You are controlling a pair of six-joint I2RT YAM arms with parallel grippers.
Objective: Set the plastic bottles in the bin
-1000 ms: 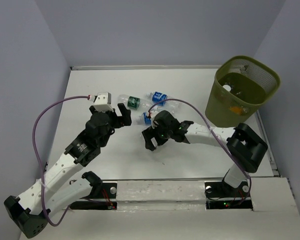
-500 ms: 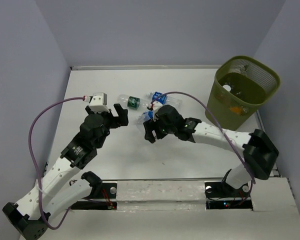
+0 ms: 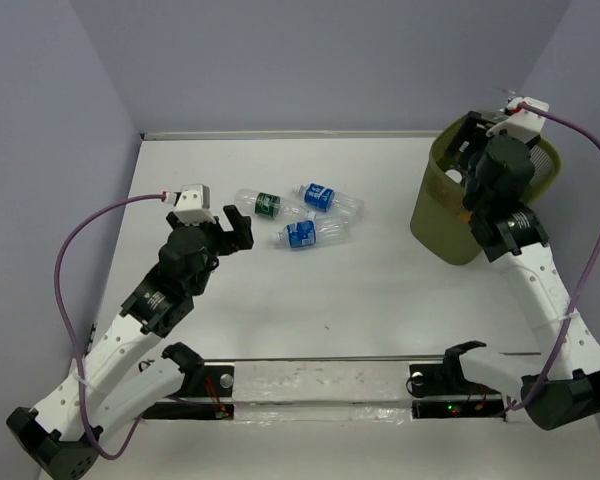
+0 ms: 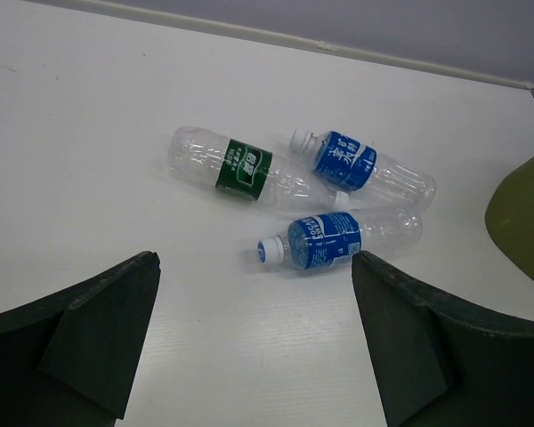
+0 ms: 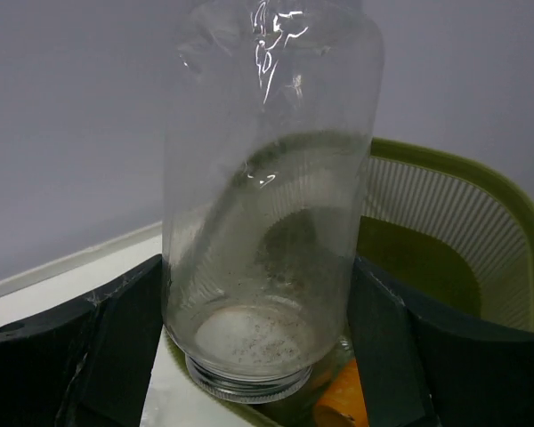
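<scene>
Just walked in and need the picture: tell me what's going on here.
The right gripper has its fingers shut on a clear bottle, held mouth down at the rim of the green bin. The left gripper is open and faces a green-labelled bottle and two blue-labelled bottles lying on the table. None of those three is held yet.
</scene>
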